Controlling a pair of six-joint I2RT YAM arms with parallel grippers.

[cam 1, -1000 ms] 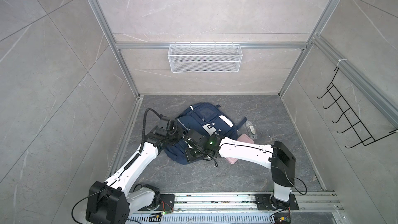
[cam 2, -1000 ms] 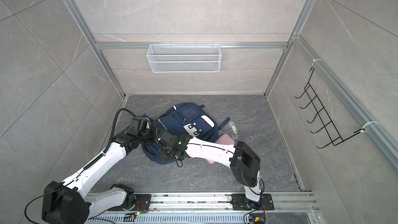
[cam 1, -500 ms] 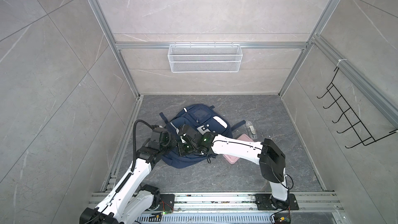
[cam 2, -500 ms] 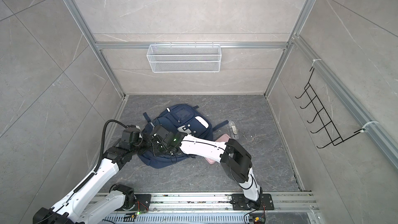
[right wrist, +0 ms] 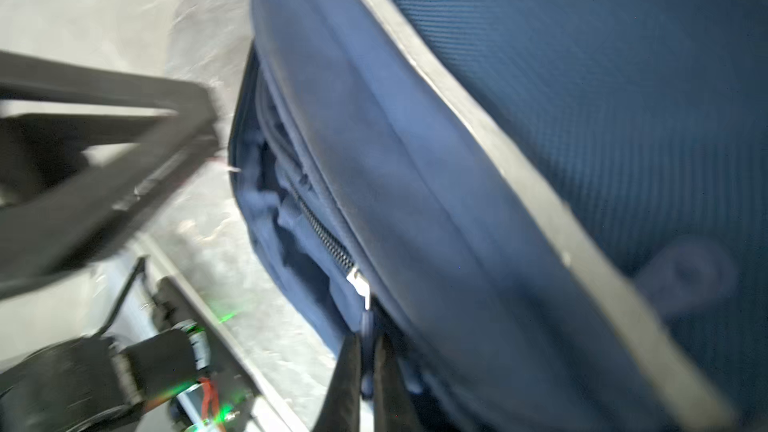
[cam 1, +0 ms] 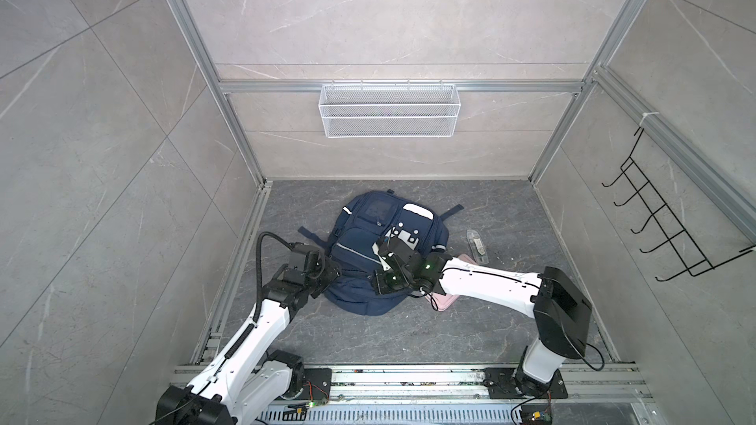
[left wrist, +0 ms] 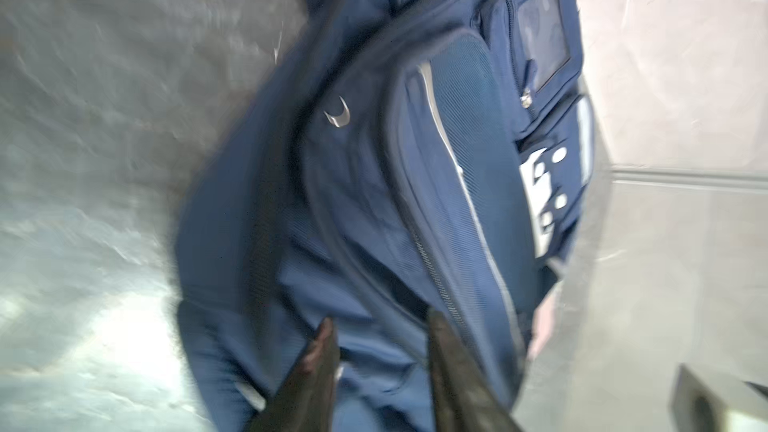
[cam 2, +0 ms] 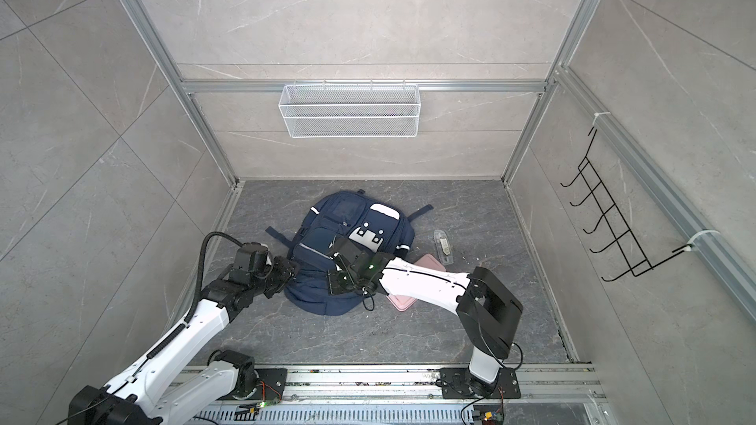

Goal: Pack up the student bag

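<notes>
The student bag (cam 1: pixel 360 251) lies flat, front pockets up, in the middle of the tabletop (cam 1: pixel 409 341). A pink case (cam 1: pixel 446 301) is tucked against its near right corner under the right arm, and a clear slim item (cam 1: pixel 476 244) lies apart to the right. Both are outside the bag, so the step in hand is probably working the main zip open.

The right hand (right wrist: pixel 365 351) is pinched narrow on the dark zip pull (right wrist: pixel 365 322), just behind the silver slider (right wrist: pixel 358 278). A gap with folded lining shows beside the zip teeth (right wrist: pixel 324 238). The left hand (left wrist: pixel 382 338) sits at the bag's near left edge with its fingers (left wrist: pixel 324 351) parted over the fabric. The blur hides whether they touch the cloth, and nothing looks clamped between them.

To do this well, the pull should follow the curve of the teeth, low and along the seam, not lifting away from it. Otherwise the soft bag is likely to drag across the tabletop instead of unzipping. The left hand would help most by closing on the fabric or the seam behind the slider, holding the bag taut against the pull. Loose lining near the slider could snag, so a slow, steady draw is safer than a jerk.
</notes>
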